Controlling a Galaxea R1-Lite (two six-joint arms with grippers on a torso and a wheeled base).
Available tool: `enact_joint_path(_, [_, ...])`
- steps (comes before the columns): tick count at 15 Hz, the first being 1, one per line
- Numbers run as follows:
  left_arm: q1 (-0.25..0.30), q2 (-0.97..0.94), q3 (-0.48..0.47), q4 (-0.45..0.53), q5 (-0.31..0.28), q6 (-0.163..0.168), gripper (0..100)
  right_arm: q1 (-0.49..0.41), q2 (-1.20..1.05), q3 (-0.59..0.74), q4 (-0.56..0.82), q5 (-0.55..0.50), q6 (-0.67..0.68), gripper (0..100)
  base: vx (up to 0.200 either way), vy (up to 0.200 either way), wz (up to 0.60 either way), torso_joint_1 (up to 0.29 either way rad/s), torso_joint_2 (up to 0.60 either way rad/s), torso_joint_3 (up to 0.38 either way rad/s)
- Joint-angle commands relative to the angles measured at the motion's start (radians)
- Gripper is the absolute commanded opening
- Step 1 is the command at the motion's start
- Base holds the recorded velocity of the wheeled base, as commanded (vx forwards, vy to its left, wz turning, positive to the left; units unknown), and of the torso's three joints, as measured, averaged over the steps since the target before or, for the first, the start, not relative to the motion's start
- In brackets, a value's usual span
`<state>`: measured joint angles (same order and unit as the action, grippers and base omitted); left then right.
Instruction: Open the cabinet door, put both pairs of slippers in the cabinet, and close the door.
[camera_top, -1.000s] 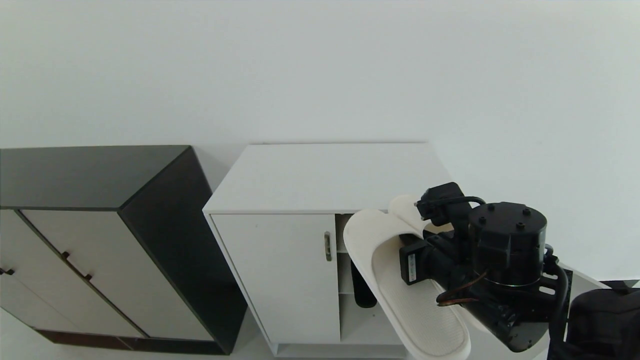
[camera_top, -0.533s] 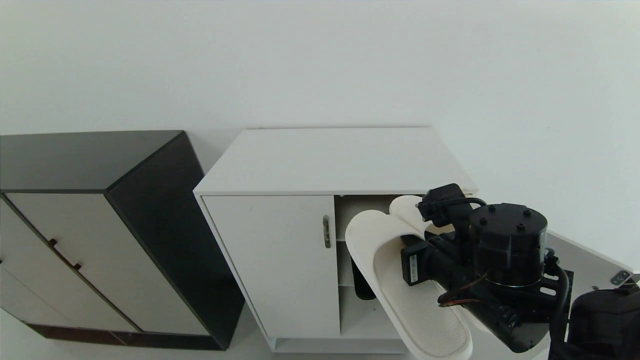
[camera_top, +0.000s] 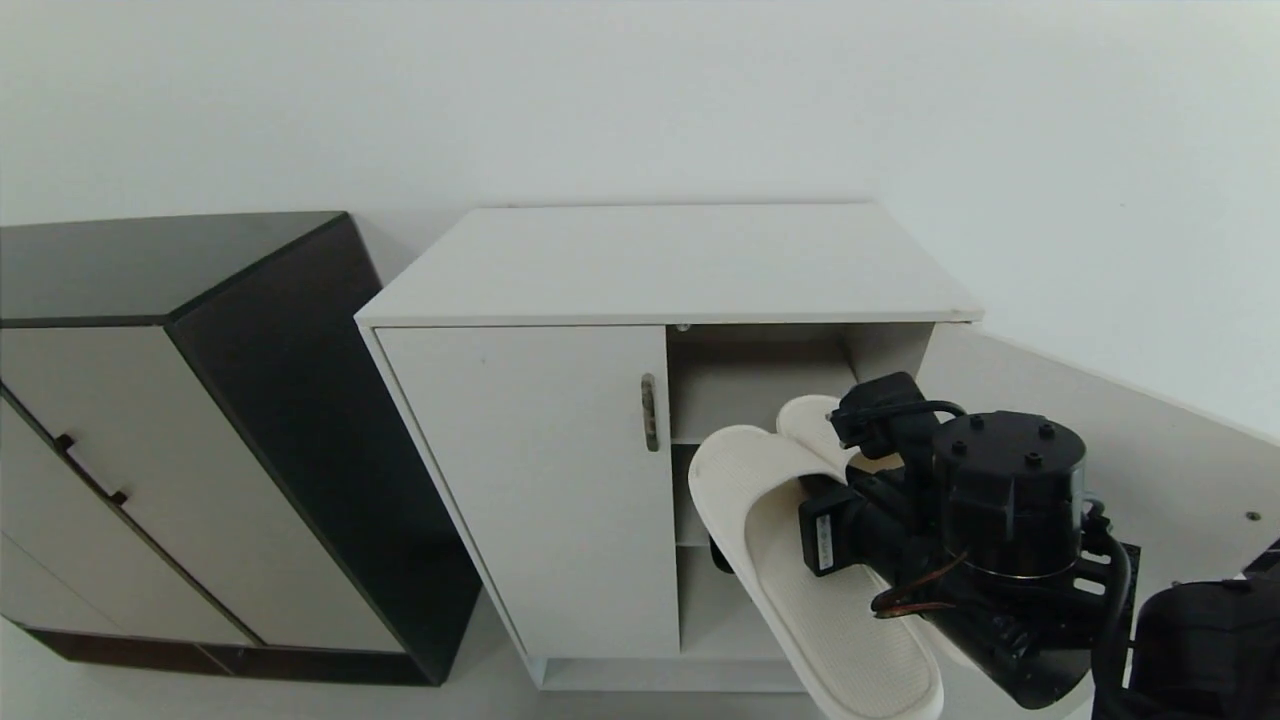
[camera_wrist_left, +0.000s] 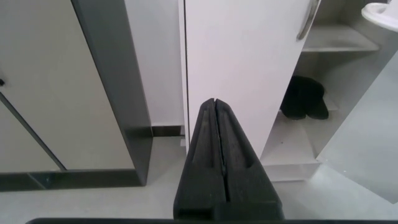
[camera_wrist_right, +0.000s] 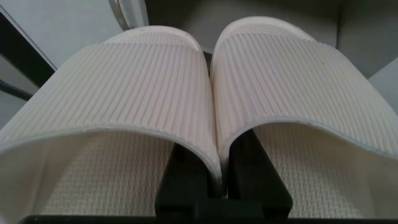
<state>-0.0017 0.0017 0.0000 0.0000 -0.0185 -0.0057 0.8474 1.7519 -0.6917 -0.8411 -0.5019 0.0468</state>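
Presently: right arm held up before the white wooden cabinet. The right gripper has its jaws clamped on the touching inner walls of the pair of cream ribbed rubber slippers. The slippers lie side by side, long axis running from the jaws to the cabinet, toes toward the open right compartment and just outside it. A pair of black slippers sits on a lower shelf inside. The left gripper is low, jaws pressed together and empty, aimed at the closed left door.

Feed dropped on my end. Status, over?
Right claw shut on white slippers. Left claw shut, empty. Cabinet door open, black pair inside.
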Motion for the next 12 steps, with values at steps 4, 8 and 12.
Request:
enact_joint_path(4, [0.000,0.000,0.000,0.000,0.000,-0.002,0,0.001,0.015,0.001,-0.019,0.000,-0.001,0,0.000,0.000,0.00,-0.168,0.49,0.320])
enact_joint_path(8, [0.000,0.000,0.000,0.000,0.000,0.000,0,0.001,0.017,0.004,-0.019,0.000,-0.001,0,0.000,0.000,0.00,-0.141,0.47,0.333])
enact_joint_path(12, [0.000,0.000,0.000,0.000,0.000,-0.002,0,0.001,0.018,0.008,-0.019,0.002,0.001,0,0.000,0.000,0.00,-0.107,0.46,0.350])
